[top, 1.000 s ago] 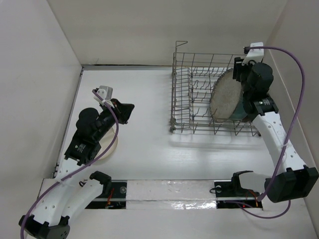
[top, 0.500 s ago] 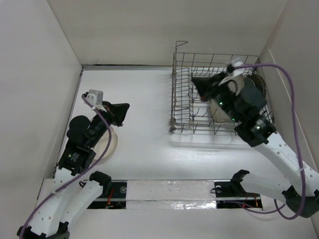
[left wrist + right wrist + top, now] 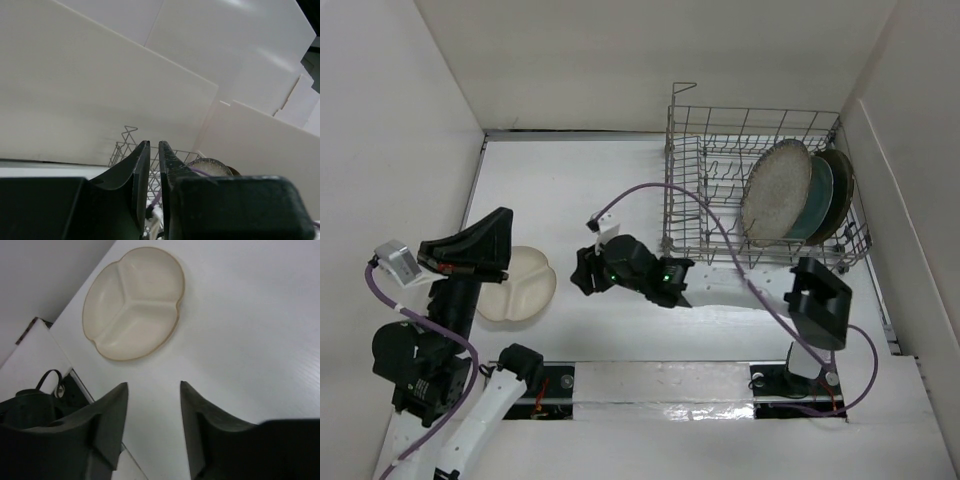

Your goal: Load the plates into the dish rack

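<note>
Right wrist view: your right fingers (image 3: 112,412) gape empty, left fingers (image 3: 139,175) together; nudged, the cream divided plate (image 3: 132,302) could skid into the wall at the tabletop's left edge.

Count: 4 plates total. 3 stand in the rack (image 3: 720,130): 1 speckled plate (image 3: 775,192), 1 grey-blue plate (image 3: 817,195), 1 brown plate (image 3: 840,185). 1 cream plate (image 3: 520,285) lies on the table (image 3: 620,180); it has 3 compartments. 1 rack, 1 table. 2 arms: left arm (image 3: 420,360), right arm (image 3: 740,295). 2 grippers: left gripper (image 3: 154,145), right gripper (image 3: 152,385), 2 fingers each. 2 purple cables (image 3: 660,186), 1 per arm
</note>
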Controlling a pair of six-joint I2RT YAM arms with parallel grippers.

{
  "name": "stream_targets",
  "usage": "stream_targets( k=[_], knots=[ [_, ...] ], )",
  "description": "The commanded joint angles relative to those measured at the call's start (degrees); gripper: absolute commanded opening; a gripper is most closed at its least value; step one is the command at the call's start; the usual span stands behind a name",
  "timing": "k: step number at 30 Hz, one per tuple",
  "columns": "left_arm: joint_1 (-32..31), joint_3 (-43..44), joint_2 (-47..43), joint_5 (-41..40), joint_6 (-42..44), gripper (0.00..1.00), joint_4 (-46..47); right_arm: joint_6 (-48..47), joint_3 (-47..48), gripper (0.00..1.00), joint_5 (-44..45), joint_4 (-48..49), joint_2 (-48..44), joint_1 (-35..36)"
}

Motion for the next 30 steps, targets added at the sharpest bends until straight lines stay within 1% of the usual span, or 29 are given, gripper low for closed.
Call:
stream_targets(
  k=[1,2,6,7,8,10,11,13,18,19,24,25,27,28,30],
  knots=[
    [-0.2,0.2,2.1,-0.1,-0.2,0.11,-1.0,2.7,7.1,0.57,1.3,5.7,5.8,0.5],
    [-0.2,-0.2,2.2,0.3,-0.2,0.12,-1.1,3.9,8.8,0.57,1.1,5.9,7.5,0.5],
    [-0.2,-1.7,2.6,1.9,0.4,0.20,-0.6,6.0,12.6,0.59,1.2,6.5,15.0,0.5],
    [-0.2,-2.0,3.0,1.9,0.5,0.21,-0.5,6.2,13.5,0.61,1.3,6.2,16.4,0.5],
    [-0.2,-2.6,3.2,3.8,0.7,0.22,-0.5,6.5,14.4,0.62,1.0,5.9,19.3,0.5],
    [-0.2,-3.3,3.7,4.7,0.9,0.26,-0.2,6.6,18.1,0.62,0.3,4.4,22.1,0.5],
    [-0.2,-4.0,3.7,4.8,1.1,0.26,0.0,6.5,19.7,0.62,0.2,3.6,25.1,0.5],
    [-0.2,-4.7,3.9,4.9,1.5,0.28,0.3,6.4,24.3,0.63,0.0,1.2,28.0,0.5],
    [-0.2,-6.5,3.5,4.5,2.3,0.29,0.7,7.0,29.3,0.62,-0.9,-0.5,34.7,0.5],
    [-0.2,-6.7,2.9,3.8,2.5,0.30,1.0,7.1,30.2,0.59,-1.4,-1.3,35.5,0.5],
    [-0.2,-8.2,2.5,3.4,2.8,0.31,1.7,8.5,32.6,0.54,-1.8,-1.9,39.2,0.5],
    [-0.2,-8.3,2.5,3.3,2.8,0.31,1.8,8.6,32.7,0.49,-1.7,-1.8,39.9,0.5],
    [-0.2,-9.1,2.6,3.2,2.9,0.31,1.8,9.6,32.6,0.43,-2.1,-1.4,40.4,0.5],
    [-0.2,-9.4,2.8,3.2,2.9,0.31,1.9,9.9,32.4,0.34,-2.1,-1.0,40.6,0.5],
    [-0.2,-9.7,2.8,3.3,2.9,0.31,1.9,10.6,31.9,0.25,-2.2,-0.3,40.9,0.5]
  ],
)
